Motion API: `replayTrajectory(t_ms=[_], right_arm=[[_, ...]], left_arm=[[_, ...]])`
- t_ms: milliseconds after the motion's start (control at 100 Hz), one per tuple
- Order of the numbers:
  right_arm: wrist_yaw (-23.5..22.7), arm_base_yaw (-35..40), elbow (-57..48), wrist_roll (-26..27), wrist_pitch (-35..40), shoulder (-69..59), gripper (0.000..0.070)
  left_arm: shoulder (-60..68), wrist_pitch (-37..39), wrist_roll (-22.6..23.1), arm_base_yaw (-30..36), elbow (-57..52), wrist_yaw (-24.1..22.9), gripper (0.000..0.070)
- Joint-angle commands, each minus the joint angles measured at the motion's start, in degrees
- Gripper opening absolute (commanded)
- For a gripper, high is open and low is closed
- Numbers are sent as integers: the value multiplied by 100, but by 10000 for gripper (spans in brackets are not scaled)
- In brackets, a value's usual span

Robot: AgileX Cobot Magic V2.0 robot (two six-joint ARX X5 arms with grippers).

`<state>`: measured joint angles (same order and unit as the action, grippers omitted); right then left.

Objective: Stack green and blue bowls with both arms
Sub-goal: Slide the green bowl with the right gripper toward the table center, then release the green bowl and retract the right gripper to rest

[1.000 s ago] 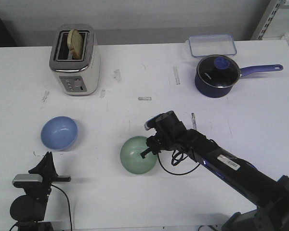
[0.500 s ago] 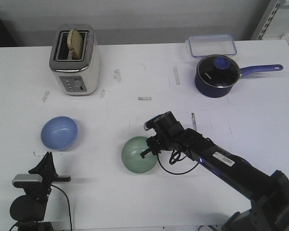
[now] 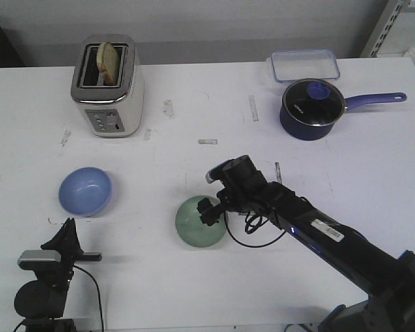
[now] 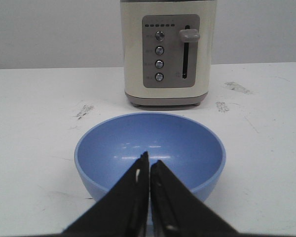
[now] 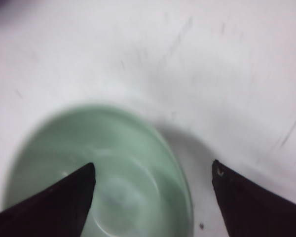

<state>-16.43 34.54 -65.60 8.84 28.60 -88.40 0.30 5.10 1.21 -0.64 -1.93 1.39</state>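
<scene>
We see the green bowl [image 3: 200, 223] standing on the white desk [image 3: 194, 104], near its front edge and about in the middle. The right tool [image 3: 206, 211] is above the bowl's right rim; its fingers [image 5: 64, 202] are spread wide, one over the inside of the bowl and one outside the rim, and they hold nothing. The blue bowl [image 3: 86, 191] stands well apart on the left side, in front of the toaster [image 3: 108, 86]. The left tool [image 4: 148, 168] is low, just before the blue bowl, its two fingers pressed together with nothing between them. A navy saucepan [image 3: 312, 108] stands far back on the right.
</scene>
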Motion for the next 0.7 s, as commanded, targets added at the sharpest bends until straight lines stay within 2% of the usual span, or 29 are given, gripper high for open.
replayTrajectory(t_ms=[0,50,100,150,250,260,500,560,690], right_arm=[[-4,-70,-297,-87,-63,256,507],[-2,-179,-393,-114,-63,435,466],[0,-317,-461,-122,-70,647,387],[2,-463,-490,-127,-127,855,276],[74,-824,-490,-251,-127,1305,9],[96,-863,-490,-278,-111,1349,0],[1508,-1773,-317,-920,852,2280,0],[1650,-2011,-74,-997,896,2544,0],[1646,-2485,807,-1010,553,3296,0]], left_arm=[[-11,52,72,-9,120,-11,1],[-11,52,72,-9,120,-9,1],[-11,52,72,-9,120,-11,1],[-11,55,72,-9,120,-11,1],[-11,55,74,-9,120,-11,1],[-11,57,72,-9,120,-11,1],[-11,59,74,-9,120,-11,1],[-11,59,74,-9,120,-11,1],[-11,57,74,-9,120,-11,1]])
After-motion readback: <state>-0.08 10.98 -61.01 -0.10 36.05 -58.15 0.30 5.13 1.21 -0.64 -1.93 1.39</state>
